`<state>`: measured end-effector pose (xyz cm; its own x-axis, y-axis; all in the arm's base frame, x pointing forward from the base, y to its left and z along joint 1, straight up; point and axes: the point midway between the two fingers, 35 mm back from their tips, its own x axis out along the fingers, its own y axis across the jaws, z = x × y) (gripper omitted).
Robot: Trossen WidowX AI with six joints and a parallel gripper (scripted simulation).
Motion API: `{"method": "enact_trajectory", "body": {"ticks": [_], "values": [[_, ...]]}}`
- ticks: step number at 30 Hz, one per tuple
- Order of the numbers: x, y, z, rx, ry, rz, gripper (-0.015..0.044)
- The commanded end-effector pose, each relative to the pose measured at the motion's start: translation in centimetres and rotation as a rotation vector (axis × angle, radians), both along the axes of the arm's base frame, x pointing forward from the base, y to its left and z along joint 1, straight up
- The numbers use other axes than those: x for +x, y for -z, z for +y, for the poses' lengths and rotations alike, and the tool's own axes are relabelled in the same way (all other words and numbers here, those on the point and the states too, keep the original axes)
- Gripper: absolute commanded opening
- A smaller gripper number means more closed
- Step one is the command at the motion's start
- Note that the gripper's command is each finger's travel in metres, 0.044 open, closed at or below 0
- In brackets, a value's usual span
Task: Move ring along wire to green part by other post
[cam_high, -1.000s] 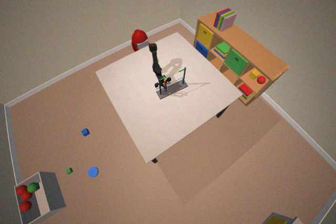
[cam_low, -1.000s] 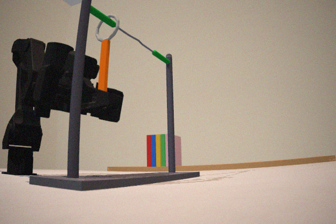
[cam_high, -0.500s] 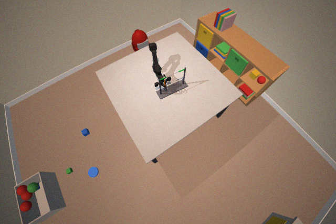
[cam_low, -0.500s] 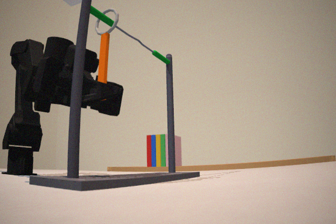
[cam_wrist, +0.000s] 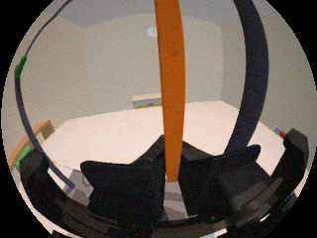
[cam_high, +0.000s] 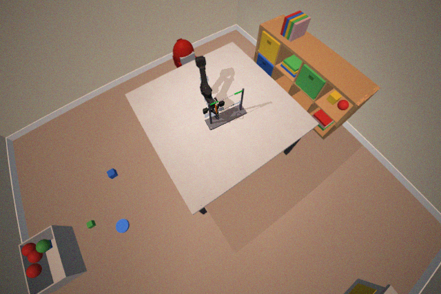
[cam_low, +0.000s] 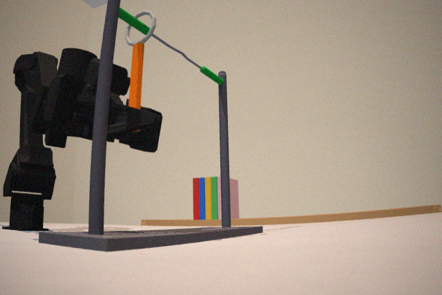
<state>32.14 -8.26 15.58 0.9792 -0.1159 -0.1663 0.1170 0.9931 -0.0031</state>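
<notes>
The grey ring (cam_low: 154,23) is around the wire at the inner end of the green part (cam_low: 128,18) by the near post (cam_low: 101,106) (cam_wrist: 257,64). Whether it touches is unclear. Its orange handle (cam_low: 137,74) (cam_wrist: 172,74) points down, nearly upright. My gripper (cam_low: 135,120) (cam_wrist: 166,138) is shut on the handle's lower part, below the wire. The thin grey wire (cam_low: 175,49) (cam_wrist: 45,27) runs with bends from beside the ring to the other green part (cam_low: 212,74) (cam_wrist: 21,66) (cam_high: 238,92) at the far post (cam_low: 223,141) (cam_high: 242,98).
Both posts stand on a dark base plate (cam_low: 150,242) on the pale table (cam_high: 199,162). The near post is close beside my gripper. A shelf (cam_high: 331,59) stands beyond the table, and a red object (cam_high: 183,49) is behind the arm's base.
</notes>
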Motion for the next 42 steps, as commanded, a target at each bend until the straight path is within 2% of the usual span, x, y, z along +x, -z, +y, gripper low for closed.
{"method": "enact_trajectory", "body": {"ticks": [1,42], "values": [[0.1,-0.2,0.0,-0.004,-0.003,-0.003,-0.015],[0.6,-0.2,3.8,0.001,-0.001,0.001,-0.015]]}}
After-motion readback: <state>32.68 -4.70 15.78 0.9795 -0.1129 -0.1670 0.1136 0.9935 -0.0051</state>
